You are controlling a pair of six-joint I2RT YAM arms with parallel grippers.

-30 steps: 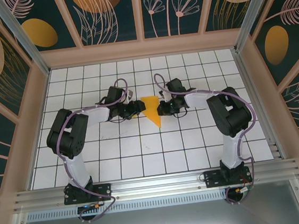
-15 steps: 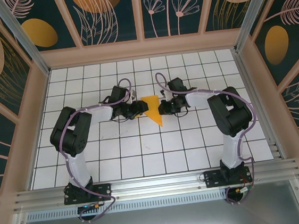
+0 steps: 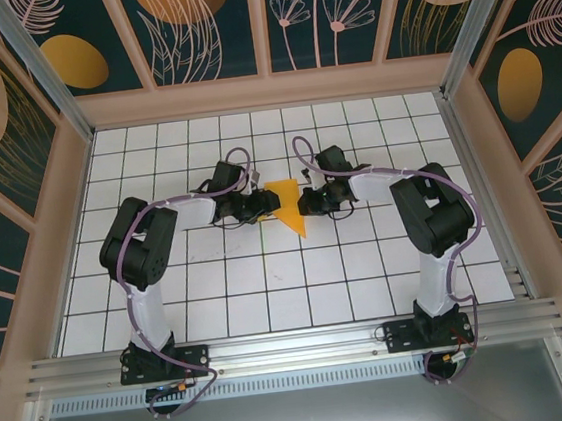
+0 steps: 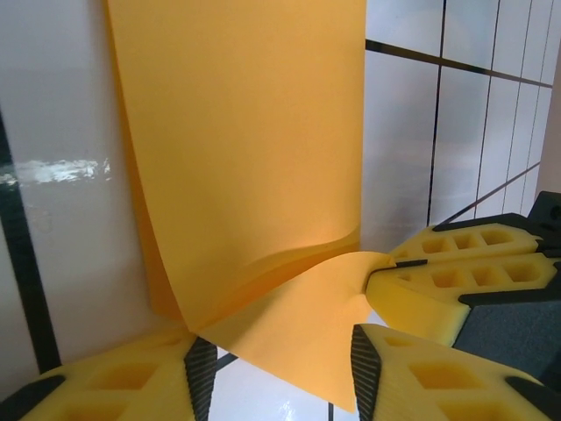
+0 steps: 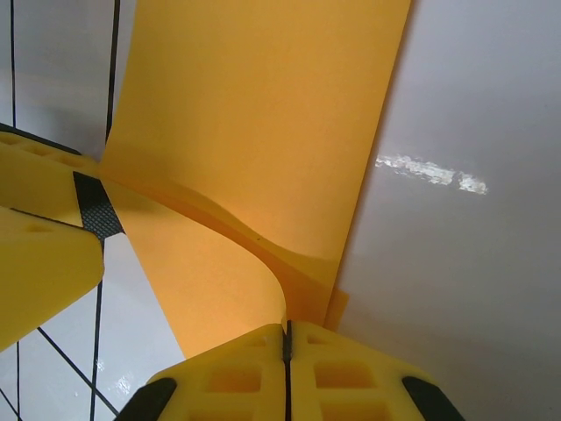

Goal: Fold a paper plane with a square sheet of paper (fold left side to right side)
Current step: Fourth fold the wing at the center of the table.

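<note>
This is a robotics lab test cell. A black-and-white left robot arm point(image 3: 140, 306) and its twin, the right robot arm point(image 3: 431, 275), are bolted to a ribbed aluminium rail point(image 3: 295, 348) at the near edge of a white, black-gridded tiled table point(image 3: 271, 307). Pale-framed dark teal floral wall panels point(image 3: 208, 37) box it in.

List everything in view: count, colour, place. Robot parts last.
folded paper: 1, orange-yellow, table centre between the arms, one flap curled up
table: 1, white tiles with black grid, under everything
wall panels: several, dark teal floral, around the table
rail: 1, silver, near edge by the arm bases
left arm: 1, black and white, left of paper; left jaws yellow, apart, paper edge between them
right arm: 1, black and white, right of paper; right jaws yellow, shut on the curled flap
</note>
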